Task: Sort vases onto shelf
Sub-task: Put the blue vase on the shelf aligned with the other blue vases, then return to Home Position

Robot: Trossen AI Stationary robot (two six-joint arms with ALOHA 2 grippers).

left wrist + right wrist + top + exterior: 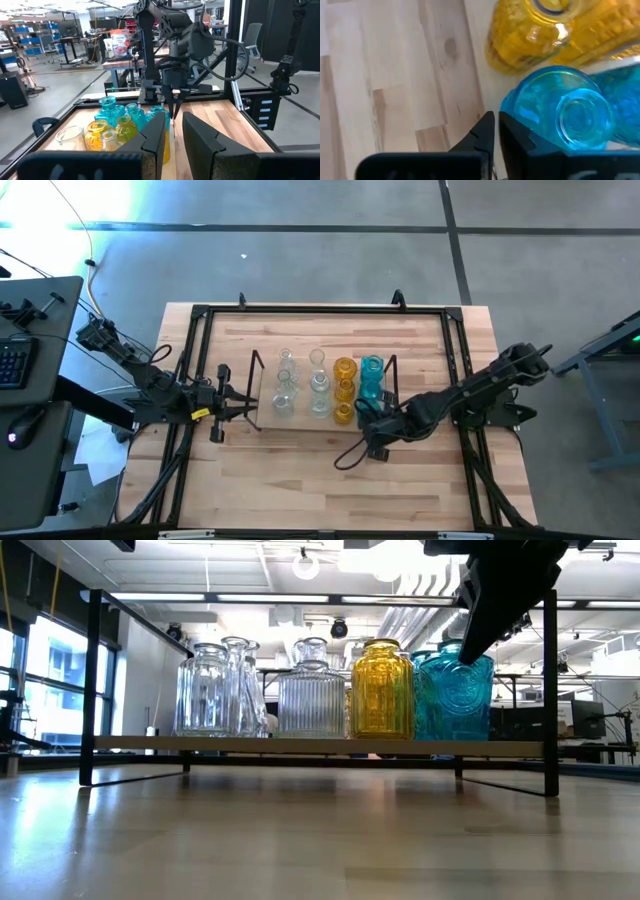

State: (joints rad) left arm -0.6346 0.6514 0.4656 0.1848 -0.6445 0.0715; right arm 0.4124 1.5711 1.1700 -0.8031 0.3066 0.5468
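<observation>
The shelf [300, 423], a low board with black wire end frames, carries several vases in four rows: two rows of clear ones [285, 385], one amber [345, 385], one turquoise [372, 378]. In the low view they stand upright on the board [300, 745]. My right gripper [366, 423] is shut and points down at the shelf's near right corner, just beside the nearest turquoise vase [560, 112]; an amber vase [545, 30] stands next to that one. My left gripper [240, 405] is open and holds level just outside the shelf's left end frame. My right gripper [496, 132] hangs from above with its shut fingers close against the side of the nearest turquoise vase's body [517, 107]. I cannot tell whether they touch it. The vase stands upright on the shelf.
A large black frame [320, 310] rims the table. The bare wooden tabletop [300, 480] lies between the shelf and the near edge. Cables trail from the right arm by the shelf's near right corner [350, 455].
</observation>
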